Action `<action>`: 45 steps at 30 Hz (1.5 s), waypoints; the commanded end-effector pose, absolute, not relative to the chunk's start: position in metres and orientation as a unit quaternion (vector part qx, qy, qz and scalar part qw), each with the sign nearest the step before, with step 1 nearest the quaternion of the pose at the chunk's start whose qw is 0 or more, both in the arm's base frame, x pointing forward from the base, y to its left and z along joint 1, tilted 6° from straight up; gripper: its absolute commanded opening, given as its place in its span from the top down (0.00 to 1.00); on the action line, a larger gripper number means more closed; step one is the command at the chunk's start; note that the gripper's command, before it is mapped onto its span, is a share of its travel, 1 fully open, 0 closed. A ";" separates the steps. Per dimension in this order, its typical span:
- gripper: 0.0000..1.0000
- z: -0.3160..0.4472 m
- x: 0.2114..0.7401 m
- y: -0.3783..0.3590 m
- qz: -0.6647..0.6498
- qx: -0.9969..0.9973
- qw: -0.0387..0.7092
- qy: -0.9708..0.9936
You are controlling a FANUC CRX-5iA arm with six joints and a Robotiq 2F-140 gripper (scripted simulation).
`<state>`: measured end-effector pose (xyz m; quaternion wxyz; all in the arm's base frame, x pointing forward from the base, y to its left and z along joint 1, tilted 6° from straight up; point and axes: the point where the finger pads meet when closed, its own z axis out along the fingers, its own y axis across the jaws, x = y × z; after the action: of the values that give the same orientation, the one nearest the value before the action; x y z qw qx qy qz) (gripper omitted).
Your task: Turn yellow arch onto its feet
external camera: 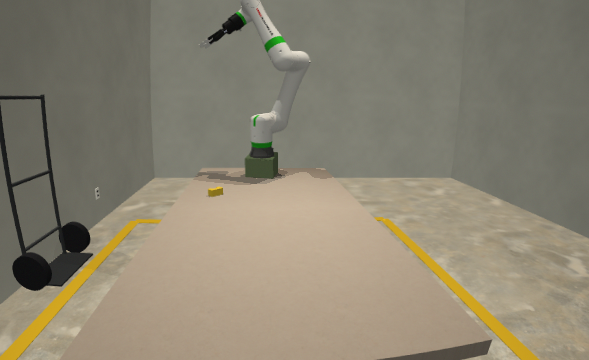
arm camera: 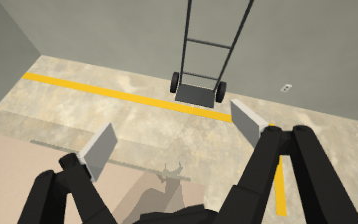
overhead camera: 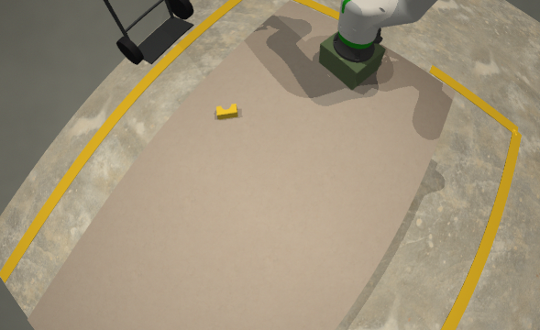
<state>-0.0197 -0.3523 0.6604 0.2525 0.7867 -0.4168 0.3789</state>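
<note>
The yellow arch lies on the long brown table, near the robot's end and to the left. It rests flat on its side. My gripper is wide open and empty, raised high in the air far above the table and left of the robot base. The arch does not show in the wrist view.
A black hand truck stands on the floor left of the table. Yellow floor tape runs around the table. Grey walls close the room.
</note>
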 end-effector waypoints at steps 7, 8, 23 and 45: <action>0.00 0.661 -0.020 -0.352 0.379 0.787 0.253 -0.417; 0.00 0.661 -0.020 -0.352 0.379 0.787 0.253 -0.417; 0.00 0.655 -0.017 -0.357 0.381 0.789 0.245 -0.415; 0.00 0.501 0.121 -0.439 0.357 0.859 0.074 -0.359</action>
<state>0.0797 -0.4235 0.5413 0.1075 0.8415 -0.3727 0.3761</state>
